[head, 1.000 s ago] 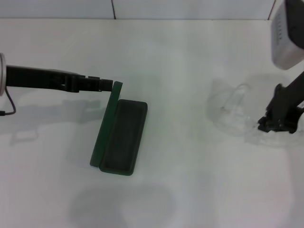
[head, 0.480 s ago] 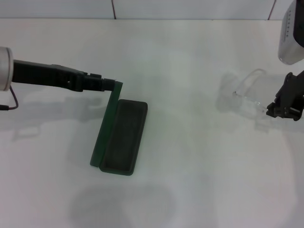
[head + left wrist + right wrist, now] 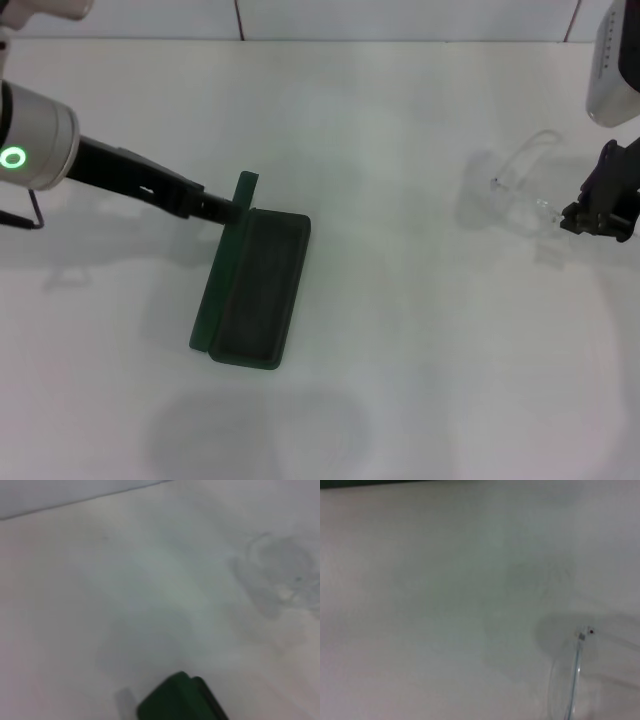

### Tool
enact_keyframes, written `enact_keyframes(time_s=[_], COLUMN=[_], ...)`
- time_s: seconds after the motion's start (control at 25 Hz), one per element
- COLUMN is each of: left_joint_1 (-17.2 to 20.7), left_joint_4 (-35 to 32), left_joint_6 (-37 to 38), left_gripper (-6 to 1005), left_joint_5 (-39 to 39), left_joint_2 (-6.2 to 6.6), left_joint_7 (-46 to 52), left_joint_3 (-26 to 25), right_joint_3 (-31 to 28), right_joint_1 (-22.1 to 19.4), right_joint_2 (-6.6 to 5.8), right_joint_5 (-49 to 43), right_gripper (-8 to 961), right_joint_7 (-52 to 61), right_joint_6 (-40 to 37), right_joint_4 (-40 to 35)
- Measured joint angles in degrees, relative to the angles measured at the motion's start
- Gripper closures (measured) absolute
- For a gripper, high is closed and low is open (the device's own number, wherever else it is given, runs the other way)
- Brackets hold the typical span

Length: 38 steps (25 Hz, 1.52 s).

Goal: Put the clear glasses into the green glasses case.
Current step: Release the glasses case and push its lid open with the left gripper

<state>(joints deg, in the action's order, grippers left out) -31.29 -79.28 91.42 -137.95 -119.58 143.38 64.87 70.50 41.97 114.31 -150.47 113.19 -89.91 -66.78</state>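
Glasses [image 3: 520,185], light, slippery and fragile, are hanging in the right tool's [image 3: 598,215] closed grip, well apart from the case [image 3: 252,290].

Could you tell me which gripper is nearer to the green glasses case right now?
The left. The left gripper is at the raised lid of the green glasses case, while the right gripper is far off across the table, at the clear glasses.

Bare table [image 3: 400,300] between — seemingly unobstructed
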Motion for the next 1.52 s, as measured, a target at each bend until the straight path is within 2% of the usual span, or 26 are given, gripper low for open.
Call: enact_keyframes(time_s=[0.2, 0.4, 0.6, 1.0, 1.4, 1.52], left_joint_1=[-0.2, -0.3, -0.3, -1.5, -1.6, -1.4], left_joint_4=[-3.5, -4.4, -3.3, 2.6, 4.8, 4.8], left_joint_6=[-0.4, -0.3, -0.6, -1.5, -2.6, -2.7], left_gripper=[410, 278, 280, 283, 287, 379], left_joint_5=[-1.2, -3.7, -4.2, -4.0, -4.2, -4.0], left_joint_2=[-0.08, 0.00, -0.11, -0.30, -0.24, -0.22], left_joint_7=[4.4, 8.6, 9.7, 10.2, 10.3, 10.4], left_joint_3=[2.0, 5.8, 8.2, 9.0, 9.7, 10.7], right_joint_3=[-2.6, -4.0, -4.0, -4.1, -4.2, -4.1], right_joint_1=[0.4, 0.7, 1.0, 1.2, 1.1, 1.1], right_joint_2=[-0.22, -0.41, -0.46, -0.37, -0.23, -0.07], right_joint_5=[0.1, 0.2, 0.2, 0.2, 0.7, 0.8], right_gripper=[904, 904, 904, 904, 904, 904], right_joint_7=[-1.3, -2.2, -2.9, -3.1, -3.4, -3.7], right_joint_6=[-0.2, -0.4, -0.3, -0.3, -0.9, -1.2], right_joint_4=[0.6, 0.7, 0.7, 0.7, 0.7, 0.7])
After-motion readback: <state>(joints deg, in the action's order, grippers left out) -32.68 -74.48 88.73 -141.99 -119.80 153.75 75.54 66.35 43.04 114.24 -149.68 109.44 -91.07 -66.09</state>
